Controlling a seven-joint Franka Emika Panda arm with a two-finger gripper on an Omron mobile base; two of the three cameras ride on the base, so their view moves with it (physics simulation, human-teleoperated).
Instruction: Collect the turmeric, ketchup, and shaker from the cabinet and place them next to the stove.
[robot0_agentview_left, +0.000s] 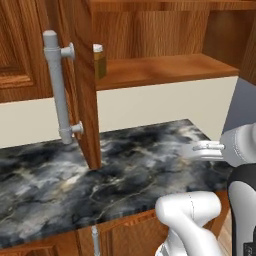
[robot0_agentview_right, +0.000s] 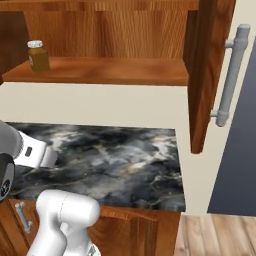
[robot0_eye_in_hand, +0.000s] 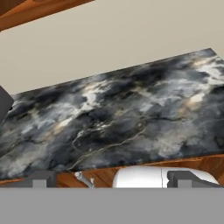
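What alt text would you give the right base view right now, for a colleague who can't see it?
An open brown wooden cabinet holds one turmeric jar at the left end of its shelf, amber with a white lid. The cabinet door stands open on the right, its grey bar handle showing. Below lies a dark marble counter, the white robot arm in the lower left.

Nothing here can be read. The turmeric (robot0_agentview_right: 37, 56) jar on the cabinet (robot0_agentview_right: 105, 71) shelf carries a small label, but it is too small and blurred to make out any letters. The marbled worktop (robot0_agentview_left: 130, 170), the wooden door and its grey bar handle (robot0_agentview_left: 57, 85) bear no writing, numbers or signs.
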